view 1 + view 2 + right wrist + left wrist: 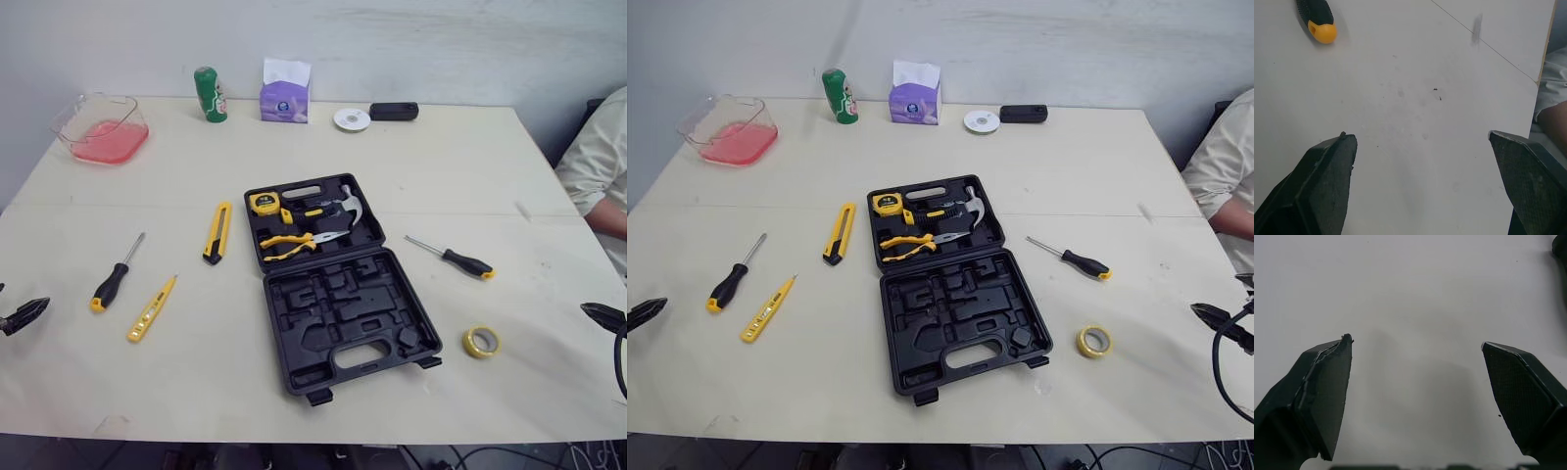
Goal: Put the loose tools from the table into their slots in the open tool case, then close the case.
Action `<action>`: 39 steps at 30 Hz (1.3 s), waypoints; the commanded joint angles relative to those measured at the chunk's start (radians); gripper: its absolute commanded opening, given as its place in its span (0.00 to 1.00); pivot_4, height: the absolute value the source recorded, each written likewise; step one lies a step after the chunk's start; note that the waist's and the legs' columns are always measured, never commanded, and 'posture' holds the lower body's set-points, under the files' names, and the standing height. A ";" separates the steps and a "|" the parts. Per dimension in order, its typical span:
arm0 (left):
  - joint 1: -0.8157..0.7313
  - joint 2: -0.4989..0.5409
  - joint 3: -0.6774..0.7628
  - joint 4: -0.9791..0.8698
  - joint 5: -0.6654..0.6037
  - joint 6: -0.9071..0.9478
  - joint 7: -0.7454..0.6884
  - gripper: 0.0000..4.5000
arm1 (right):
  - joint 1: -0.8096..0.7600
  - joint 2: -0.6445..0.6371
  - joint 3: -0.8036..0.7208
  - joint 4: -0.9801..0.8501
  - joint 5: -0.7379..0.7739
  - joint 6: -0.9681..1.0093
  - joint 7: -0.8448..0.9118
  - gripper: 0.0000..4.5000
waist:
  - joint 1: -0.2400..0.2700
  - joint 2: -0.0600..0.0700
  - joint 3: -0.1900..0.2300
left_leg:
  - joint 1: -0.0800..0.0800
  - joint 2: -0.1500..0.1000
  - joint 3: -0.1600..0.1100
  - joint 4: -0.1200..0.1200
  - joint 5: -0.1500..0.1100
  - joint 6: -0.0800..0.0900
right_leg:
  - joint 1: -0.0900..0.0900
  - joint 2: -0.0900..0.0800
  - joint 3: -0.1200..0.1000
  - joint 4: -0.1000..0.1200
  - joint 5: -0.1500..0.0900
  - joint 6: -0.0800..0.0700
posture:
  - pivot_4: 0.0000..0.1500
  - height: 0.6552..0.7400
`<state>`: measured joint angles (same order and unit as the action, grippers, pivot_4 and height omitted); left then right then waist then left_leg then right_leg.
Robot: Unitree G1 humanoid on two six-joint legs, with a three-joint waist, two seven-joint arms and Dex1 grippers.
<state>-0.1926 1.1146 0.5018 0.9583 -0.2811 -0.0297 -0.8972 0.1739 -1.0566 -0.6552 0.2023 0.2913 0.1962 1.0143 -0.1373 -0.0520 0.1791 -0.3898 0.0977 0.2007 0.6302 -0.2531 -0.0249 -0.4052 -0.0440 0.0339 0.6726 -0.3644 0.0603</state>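
The open black tool case [338,284] lies mid-table. Its far half holds a yellow tape measure [265,203], pliers [294,240] and a hammer [338,208]; the near half shows bare slots. Loose on the table to the left are a yellow-black utility knife [217,232], a black-handled screwdriver [116,276] and a yellow tester pen [151,308]. On the right lie a second screwdriver [456,258], whose handle end [1320,22] appears in the right wrist view, and a yellow tape roll [481,342]. My left gripper [24,315] hovers open at the left edge. My right gripper [602,315] is open at the right edge, nothing held.
Along the far edge stand a clear container of pink liquid [101,127], a green can [209,94], a purple tissue box [285,91], a white disc [352,119] and a black oblong object [394,111]. A person's sleeve [602,166] is at the table's right side.
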 commanded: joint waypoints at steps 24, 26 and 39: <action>-0.001 -0.011 0.001 -0.031 -0.005 -0.025 0.009 1.00 | -0.042 0.045 0.002 -0.065 0.016 0.040 -0.070 1.00 | 0.001 0.000 0.000 | 0.000 0.000 -0.001 0.000 0.001 0.002 | 0.000 0.000 0.000 0.001 0.000 0.000 | 1.00 0.82; 0.004 -0.015 0.003 -0.065 -0.014 -0.016 -0.002 1.00 | -0.048 0.043 0.006 -0.071 0.015 0.041 -0.074 1.00 | 0.001 0.000 0.000 | 0.000 0.000 0.000 0.000 0.002 0.002 | 0.000 0.000 0.000 0.001 0.000 0.000 | 1.00 0.82; 0.074 -0.129 -0.135 -0.943 -0.192 0.406 -0.055 1.00 | -0.393 0.093 0.300 -0.305 0.074 0.247 -0.161 1.00 | 0.001 0.001 0.001 | 0.000 -0.001 -0.002 0.001 0.007 0.001 | 0.000 0.000 0.000 0.006 0.000 0.000 | 1.00 0.82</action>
<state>-0.1093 1.0054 0.4001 0.1329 -0.4467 0.3083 -0.9924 -0.1752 -0.9773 -0.4049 -0.0685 0.3703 0.4246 0.8785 -0.1359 -0.0506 0.1801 -0.3899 0.0970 0.1990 0.6311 -0.2457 -0.0238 -0.4051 -0.0434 0.0340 0.6789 -0.3641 0.0601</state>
